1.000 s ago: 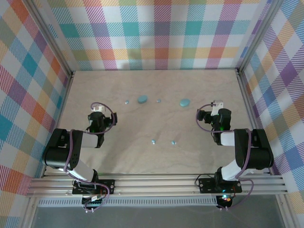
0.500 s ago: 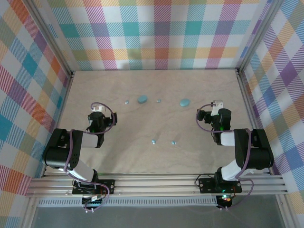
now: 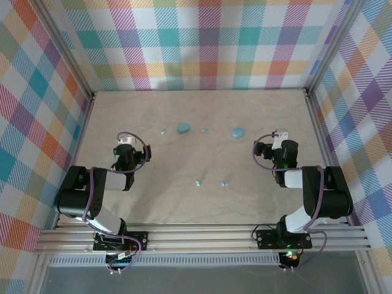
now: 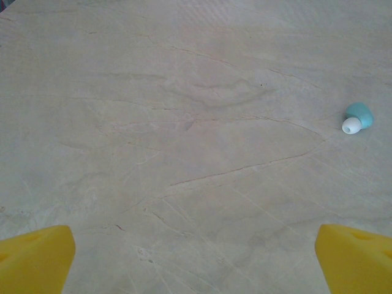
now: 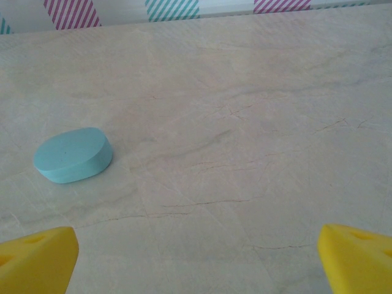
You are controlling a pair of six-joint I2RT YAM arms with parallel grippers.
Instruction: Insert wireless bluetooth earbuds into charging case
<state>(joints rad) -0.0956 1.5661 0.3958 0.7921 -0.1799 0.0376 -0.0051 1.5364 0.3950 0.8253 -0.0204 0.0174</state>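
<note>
Two teal oval charging cases lie at the back of the table, one (image 3: pixel 184 128) left of centre and one (image 3: pixel 237 131) right of centre. Several tiny teal earbuds are scattered: one (image 3: pixel 163 131) left of the left case, one (image 3: pixel 204 130) between the cases, and a pair (image 3: pixel 198 182) (image 3: pixel 224 183) mid-table. My left gripper (image 3: pixel 125 142) is open over bare table; its wrist view shows an earbud (image 4: pixel 357 116) with a white tip ahead to the right. My right gripper (image 3: pixel 280 136) is open too, with a case (image 5: pixel 73 154) ahead to its left. Both grippers (image 4: pixel 196 263) (image 5: pixel 196 263) hold nothing.
The marbled beige table (image 3: pixel 153 196) is boxed in by plaid walls at the back and both sides, with aluminium posts at the corners (image 3: pixel 92 93). Both arm bases stand at the near rail (image 3: pixel 202 236).
</note>
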